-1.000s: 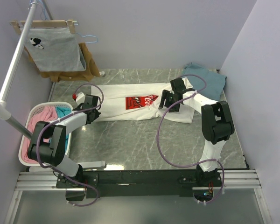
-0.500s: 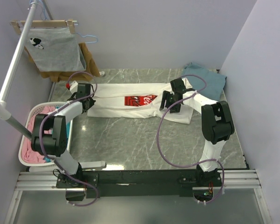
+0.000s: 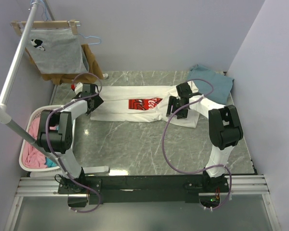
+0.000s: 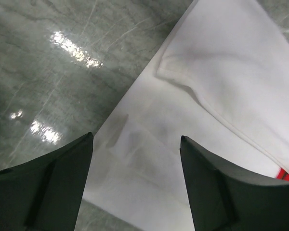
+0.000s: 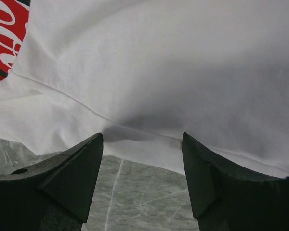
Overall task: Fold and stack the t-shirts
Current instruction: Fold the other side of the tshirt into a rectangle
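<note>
The white t-shirt (image 3: 125,109) lies stretched sideways across the back of the table, its red logo (image 3: 145,103) facing up. My left gripper (image 3: 90,97) hovers open over the shirt's left end. In the left wrist view the left gripper (image 4: 136,138) has the shirt's folded white edge and some bare table below its spread fingers. My right gripper (image 3: 176,104) stands open at the shirt's right part. In the right wrist view the right gripper (image 5: 142,135) straddles the hem (image 5: 149,149) without holding it. The teal-blue t-shirt (image 3: 213,81) lies crumpled at the back right corner.
A white laundry basket (image 3: 37,112) with pink and teal clothes stands at the left edge. A grey shirt (image 3: 55,48) and a brown garment (image 3: 82,74) hang from the rail (image 3: 14,67) at the back left. Walls close in the back and right.
My left gripper carried the shirt's left end toward the back left, then opened and let the cloth go. The right gripper stayed open in place.
</note>
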Controlling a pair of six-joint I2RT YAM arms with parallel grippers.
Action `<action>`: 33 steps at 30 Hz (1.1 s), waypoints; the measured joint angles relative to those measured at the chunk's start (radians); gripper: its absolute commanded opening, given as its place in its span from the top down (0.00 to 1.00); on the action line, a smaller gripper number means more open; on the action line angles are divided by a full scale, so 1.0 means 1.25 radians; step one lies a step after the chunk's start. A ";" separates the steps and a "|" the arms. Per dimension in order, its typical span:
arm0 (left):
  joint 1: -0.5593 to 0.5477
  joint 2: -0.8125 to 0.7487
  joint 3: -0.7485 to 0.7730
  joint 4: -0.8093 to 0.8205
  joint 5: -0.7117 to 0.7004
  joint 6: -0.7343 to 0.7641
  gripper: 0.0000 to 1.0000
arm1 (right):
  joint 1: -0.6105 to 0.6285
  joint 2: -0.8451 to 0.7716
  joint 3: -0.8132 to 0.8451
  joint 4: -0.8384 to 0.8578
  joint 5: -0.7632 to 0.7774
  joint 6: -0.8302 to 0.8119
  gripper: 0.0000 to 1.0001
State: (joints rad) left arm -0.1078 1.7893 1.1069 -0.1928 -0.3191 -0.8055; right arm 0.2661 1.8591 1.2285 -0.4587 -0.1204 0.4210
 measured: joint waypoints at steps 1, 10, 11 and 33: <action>0.000 -0.013 -0.005 -0.002 0.000 0.000 0.22 | 0.000 0.000 -0.001 0.000 0.000 0.000 0.27; 0.000 -0.173 -0.058 0.001 0.028 0.003 0.21 | 0.000 0.000 -0.003 0.001 -0.001 0.000 0.27; 0.000 -0.178 -0.067 0.006 0.034 0.002 0.21 | 0.000 0.000 -0.003 0.001 -0.001 0.000 0.27; -0.048 -0.045 -0.095 0.033 0.118 -0.001 0.21 | 0.000 0.000 -0.009 0.002 -0.003 0.000 0.27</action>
State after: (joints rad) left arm -0.1677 1.7329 0.9882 -0.1516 -0.1719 -0.8062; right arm 0.2661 1.8591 1.2179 -0.4561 -0.1238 0.4213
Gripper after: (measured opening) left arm 0.790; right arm 0.731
